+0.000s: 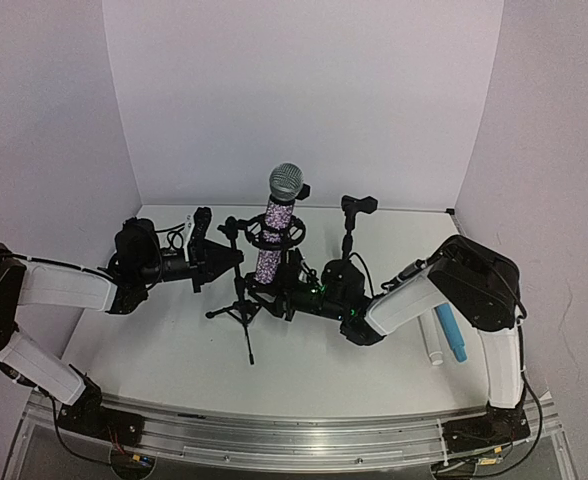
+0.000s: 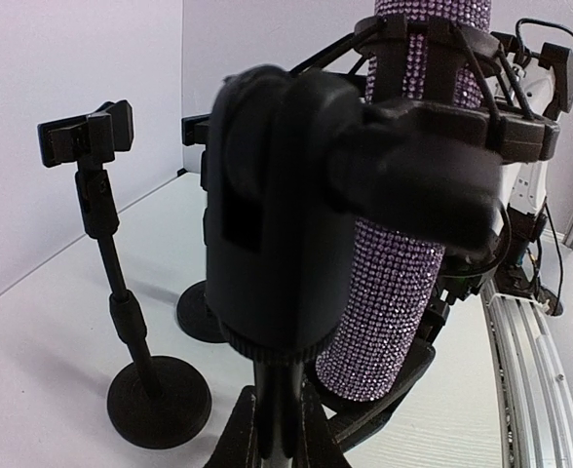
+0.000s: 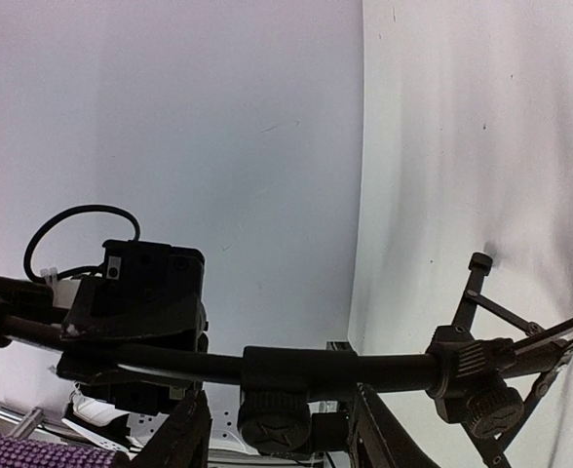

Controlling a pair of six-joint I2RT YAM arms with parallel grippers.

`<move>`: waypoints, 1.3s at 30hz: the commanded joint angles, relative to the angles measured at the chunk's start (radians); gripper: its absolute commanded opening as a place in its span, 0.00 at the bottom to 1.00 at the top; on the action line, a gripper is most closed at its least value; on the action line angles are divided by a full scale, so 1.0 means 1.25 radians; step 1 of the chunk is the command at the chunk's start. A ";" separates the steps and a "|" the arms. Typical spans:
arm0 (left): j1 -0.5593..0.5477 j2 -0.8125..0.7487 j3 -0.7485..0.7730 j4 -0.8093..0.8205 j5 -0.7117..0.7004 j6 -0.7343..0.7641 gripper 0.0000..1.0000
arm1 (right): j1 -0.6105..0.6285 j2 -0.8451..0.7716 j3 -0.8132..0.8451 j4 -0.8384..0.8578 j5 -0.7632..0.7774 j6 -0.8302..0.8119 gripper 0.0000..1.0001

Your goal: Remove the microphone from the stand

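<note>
The microphone (image 1: 275, 232), with a purple glitter body and a grey mesh head, stands upright in a black shock mount (image 1: 274, 238) on a tripod stand (image 1: 244, 310). My left gripper (image 1: 230, 258) comes in from the left and is shut on the stand's pole just below the mount. In the left wrist view the fingers (image 2: 277, 392) clamp the pole, with the microphone (image 2: 403, 283) just right of it. My right gripper (image 1: 292, 292) is low at the stand from the right. Its fingers (image 3: 279, 400) are about half open, with the stand's pole (image 3: 364, 369) running across in front of them.
Two small black round-base stands are at the back, one behind the microphone and one further right (image 1: 352, 218). They also show in the left wrist view (image 2: 121, 292). A blue and a white marker (image 1: 446, 335) lie beside my right arm. Walls close off three sides.
</note>
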 commanded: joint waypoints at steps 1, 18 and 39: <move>-0.002 0.003 -0.007 0.020 0.004 -0.002 0.00 | 0.002 0.022 0.051 0.060 -0.021 0.080 0.38; -0.001 0.001 0.000 -0.007 -0.024 -0.065 0.00 | -0.010 -0.041 0.021 -0.124 -0.025 -0.249 0.00; 0.001 0.009 0.001 -0.033 -0.007 -0.098 0.00 | -0.012 -0.053 0.064 -0.253 -0.075 -1.394 0.00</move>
